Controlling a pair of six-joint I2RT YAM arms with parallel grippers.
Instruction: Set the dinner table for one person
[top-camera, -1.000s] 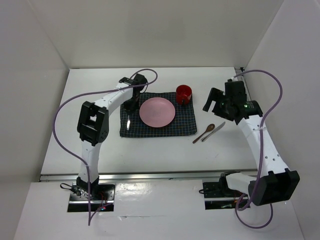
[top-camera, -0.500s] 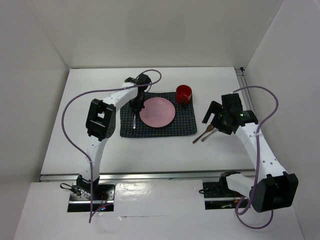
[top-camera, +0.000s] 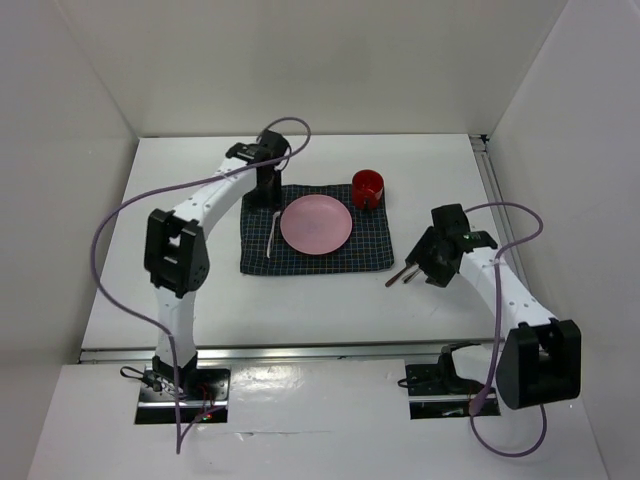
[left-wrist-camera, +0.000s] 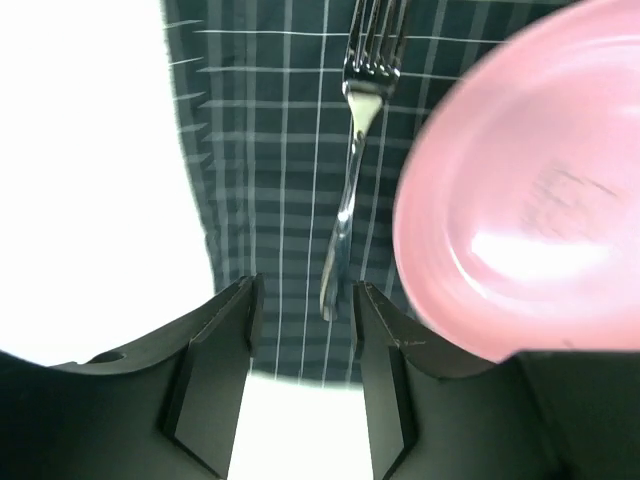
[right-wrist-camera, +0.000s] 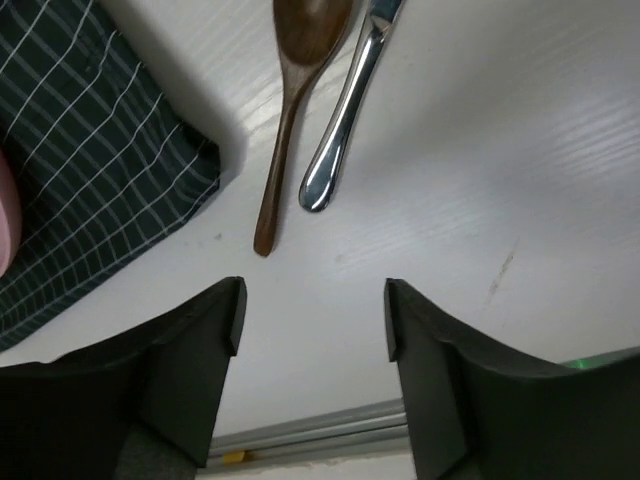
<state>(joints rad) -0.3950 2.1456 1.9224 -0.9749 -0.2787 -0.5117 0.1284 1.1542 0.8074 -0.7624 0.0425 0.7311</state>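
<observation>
A pink plate (top-camera: 316, 224) lies on a navy checked placemat (top-camera: 352, 255) on the white dinner table (top-camera: 170, 190). A red cup (top-camera: 367, 188) stands at the mat's far right corner. A fork (left-wrist-camera: 350, 180) rests on the mat left of the plate (left-wrist-camera: 530, 210). My left gripper (left-wrist-camera: 305, 300) is open near the fork's tines and holds nothing. A wooden spoon (right-wrist-camera: 290, 110) and a metal knife (right-wrist-camera: 345, 120) lie side by side on the bare table right of the mat. My right gripper (right-wrist-camera: 312, 300) hangs open just short of their handle ends.
White walls enclose the table on three sides. A metal rail (top-camera: 300, 350) runs along the near edge. The left arm's purple cable (top-camera: 130, 210) loops over the table's left part. Bare tabletop (right-wrist-camera: 480, 200) lies right of the knife.
My left gripper has opened, leaving the fork on the mat, and drawn back toward the mat's far edge. My right gripper has come nearer and lower over the spoon and knife, its jaws narrower.
</observation>
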